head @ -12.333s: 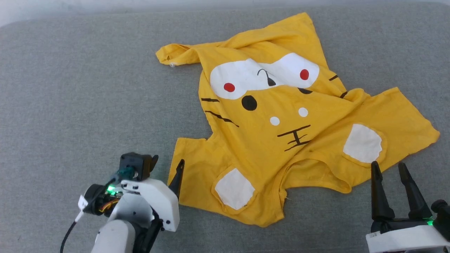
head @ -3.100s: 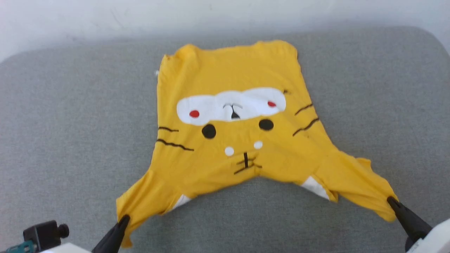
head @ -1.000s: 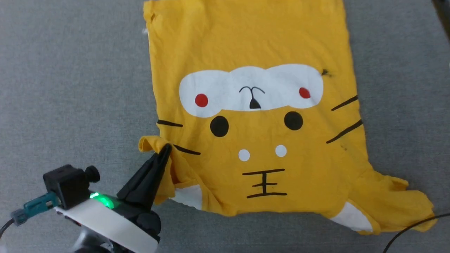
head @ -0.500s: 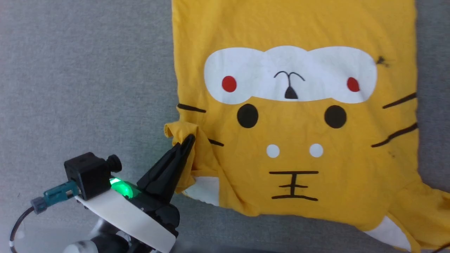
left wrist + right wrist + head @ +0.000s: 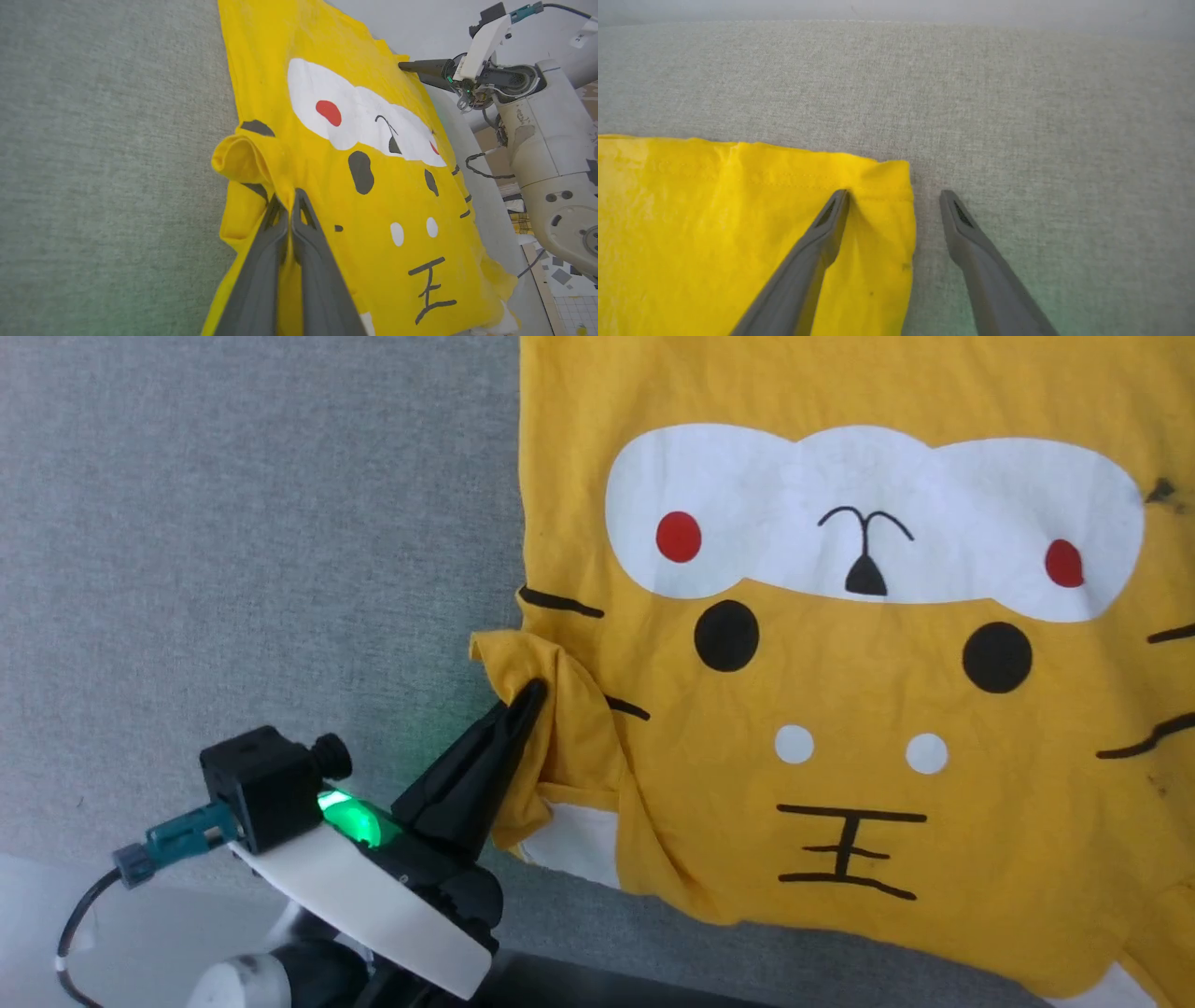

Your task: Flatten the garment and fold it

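The garment (image 5: 840, 709), a bright yellow T-shirt with a cartoon face print, lies spread face-up on a grey fabric surface (image 5: 233, 523). Its left sleeve is bunched into a raised fold. My left gripper (image 5: 530, 695) is shut on that fold, and the left wrist view shows the gripper (image 5: 290, 198) pinching the cloth of the garment (image 5: 373, 140). My right gripper (image 5: 894, 193) is open at a far hem corner of the garment (image 5: 714, 224). One finger lies on the yellow cloth and the other on the bare grey surface. The right gripper (image 5: 406, 66) holds nothing.
The grey surface stretches wide to the left of the shirt. Its near edge (image 5: 607, 980) runs along the bottom of the head view, with pale floor (image 5: 140, 943) beyond it. The right arm's pale body (image 5: 537, 140) stands past the shirt's far side.
The head camera has moved, so the shirt looks larger and has shifted right in the picture. My left gripper stays shut on the same sleeve fold.
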Robot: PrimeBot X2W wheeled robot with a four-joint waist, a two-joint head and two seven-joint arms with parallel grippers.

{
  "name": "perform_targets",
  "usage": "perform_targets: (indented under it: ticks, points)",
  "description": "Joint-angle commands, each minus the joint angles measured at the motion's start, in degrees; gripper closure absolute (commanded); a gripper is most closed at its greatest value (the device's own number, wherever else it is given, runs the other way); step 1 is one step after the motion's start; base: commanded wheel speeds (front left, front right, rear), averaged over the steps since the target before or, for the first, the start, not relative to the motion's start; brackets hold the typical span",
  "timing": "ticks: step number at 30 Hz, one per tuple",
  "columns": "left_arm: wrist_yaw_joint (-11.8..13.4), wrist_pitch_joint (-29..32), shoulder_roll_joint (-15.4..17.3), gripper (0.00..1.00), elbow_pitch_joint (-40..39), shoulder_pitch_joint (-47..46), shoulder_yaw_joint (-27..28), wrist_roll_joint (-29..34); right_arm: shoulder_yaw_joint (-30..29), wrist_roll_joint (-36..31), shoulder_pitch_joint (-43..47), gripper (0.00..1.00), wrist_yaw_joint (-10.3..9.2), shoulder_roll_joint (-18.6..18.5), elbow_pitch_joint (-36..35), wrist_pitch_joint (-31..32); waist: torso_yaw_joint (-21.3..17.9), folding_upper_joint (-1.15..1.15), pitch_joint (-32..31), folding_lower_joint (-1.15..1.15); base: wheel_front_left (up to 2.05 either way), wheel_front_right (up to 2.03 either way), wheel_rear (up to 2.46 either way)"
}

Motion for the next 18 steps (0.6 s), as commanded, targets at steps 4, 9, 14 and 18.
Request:
perform_targets:
  ticks: [4, 9, 14, 18]
  points:
    - [-0.4, -0.5, -0.3, 1.00, 0.6, -1.6, -0.6, 0.2, -0.8, -1.3, 0.2, 1.00, -0.05, 0.7, 1.3, 1.5, 1.2, 0.00, 1.1, 0.00, 0.00, 0.00, 0.00]
    - [-0.3, -0.8, -0.2, 1.00, 1.0, -1.7, -0.4, 0.1, -1.0, -1.7, 0.0, 1.00, -0.05, 1.3, 1.3, 1.7, 0.7, 0.00, 0.7, 0.00, 0.00, 0.00, 0.00]
    - [-0.2, -1.3, -0.1, 1.00, 1.2, -1.7, 0.2, 0.0, 0.1, -0.7, 0.2, 1.00, -0.05, 1.3, 0.7, -0.4, -0.8, 0.00, -1.4, 0.00, 0.00, 0.00, 0.00]
    - [0.4, -1.7, 0.2, 1.00, 1.3, -1.4, 1.1, 0.2, 1.5, 1.6, 1.2, 1.00, -0.05, 1.2, 0.3, -2.9, -2.7, 0.00, -4.3, 0.00, 0.00, 0.00, 0.00]
